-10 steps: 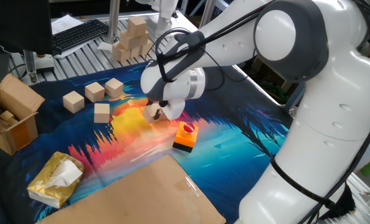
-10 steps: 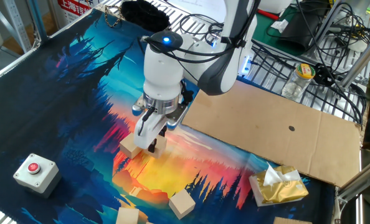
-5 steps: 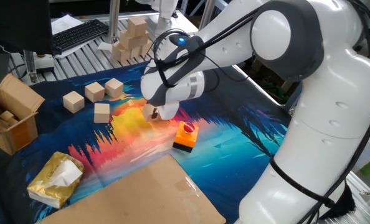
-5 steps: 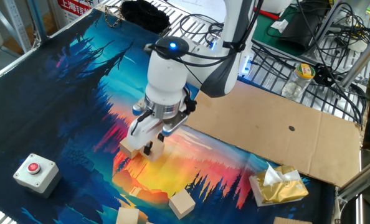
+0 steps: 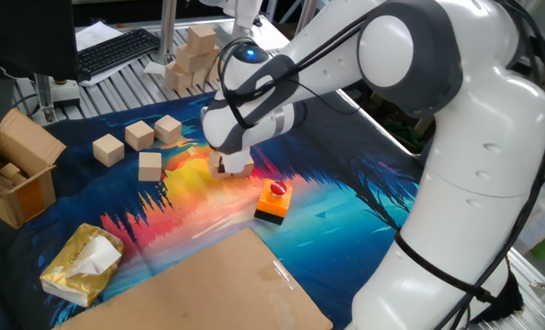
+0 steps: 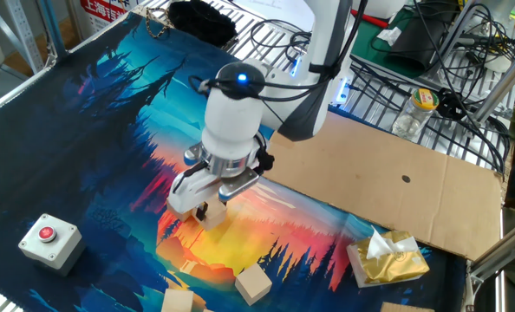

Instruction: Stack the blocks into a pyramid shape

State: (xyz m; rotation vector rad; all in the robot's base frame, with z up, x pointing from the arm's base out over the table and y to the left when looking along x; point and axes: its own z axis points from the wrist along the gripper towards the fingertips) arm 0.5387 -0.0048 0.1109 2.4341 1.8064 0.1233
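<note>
My gripper (image 5: 225, 168) points down at the middle of the colourful mat and is shut on one pale wooden block (image 6: 215, 215), held at mat level; it also shows in the other fixed view (image 6: 207, 211). In one fixed view the hand hides most of this block. Several more blocks lie loose at the left: one (image 5: 108, 148), one (image 5: 139, 136), one (image 5: 169, 128) and one (image 5: 150, 166). Two of them show at the bottom of the other fixed view (image 6: 251, 282) (image 6: 178, 301). A sixth block is hidden behind the hand.
An orange-and-black button block (image 5: 273, 202) sits just right of the gripper. A flat cardboard sheet (image 5: 208, 284), a tissue pack (image 5: 82, 264) and an open cardboard box (image 5: 16, 174) lie near the mat's edges. Larger wooden blocks (image 5: 192, 55) are piled on the rack behind.
The wrist has turned and the hand has shifted slightly left and towards the loose blocks, taking the held block with it. The loose blocks have not moved.
</note>
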